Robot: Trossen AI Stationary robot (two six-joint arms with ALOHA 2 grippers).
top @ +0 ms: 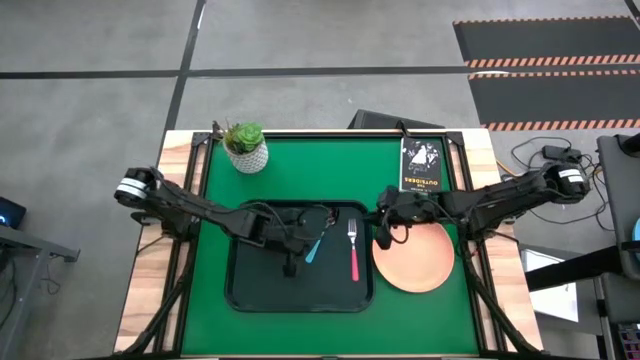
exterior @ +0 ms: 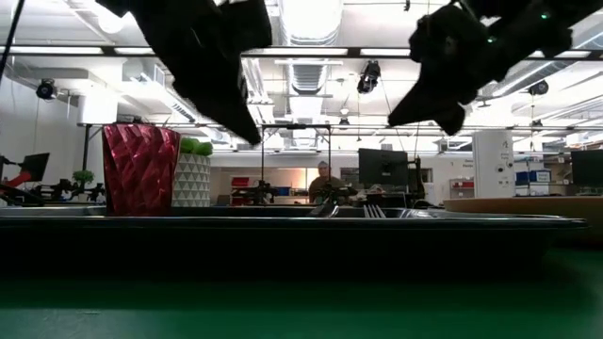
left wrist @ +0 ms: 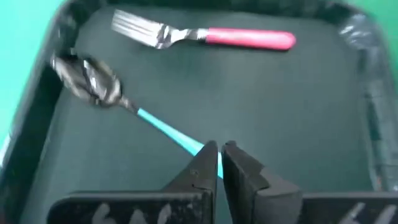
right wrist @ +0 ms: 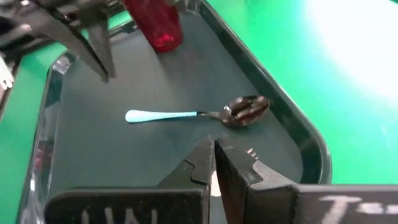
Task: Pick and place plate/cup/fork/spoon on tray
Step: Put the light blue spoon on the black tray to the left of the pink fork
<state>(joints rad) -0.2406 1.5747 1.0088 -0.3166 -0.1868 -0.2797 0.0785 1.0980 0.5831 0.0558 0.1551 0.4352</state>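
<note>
The dark tray (top: 232, 290) lies in the middle of the green mat. On it lie the teal-handled spoon (top: 313, 248) and the pink-handled fork (top: 353, 256). The red cup (right wrist: 153, 22) stands upright in the tray; in the high view my left arm hides it. The salmon plate (top: 415, 260) rests flat on the mat, right of the tray. My left gripper (left wrist: 217, 163) is shut and empty, raised over the spoon's handle end (right wrist: 130, 116). My right gripper (right wrist: 214, 155) is shut and empty, raised over the tray's right side, near the fork.
A white pot with a green plant (top: 246, 147) stands at the mat's far left. A black book (top: 421, 165) lies at the far right. The near part of the tray (top: 300, 290) is bare. A person sits in the room behind (exterior: 324, 181).
</note>
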